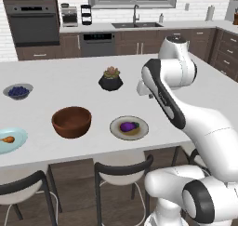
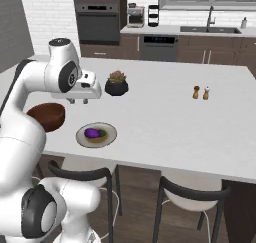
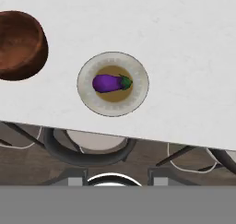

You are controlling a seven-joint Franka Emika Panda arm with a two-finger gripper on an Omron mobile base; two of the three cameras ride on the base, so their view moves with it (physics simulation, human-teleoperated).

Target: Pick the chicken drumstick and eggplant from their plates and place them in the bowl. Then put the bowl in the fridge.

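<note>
Blue plate cut by frame edge

Purple eggplant lying on tan grey-rimmed plate, wooden bowl at left, white surface, stools below

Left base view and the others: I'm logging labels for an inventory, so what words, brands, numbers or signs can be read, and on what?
None can be read.
Oven: control panel too blurred to read.
Dishwasher: panel marks too small to read.
Coffee machine: no legible brand.
Bowl, eggplant, plates: no markings.
</note>
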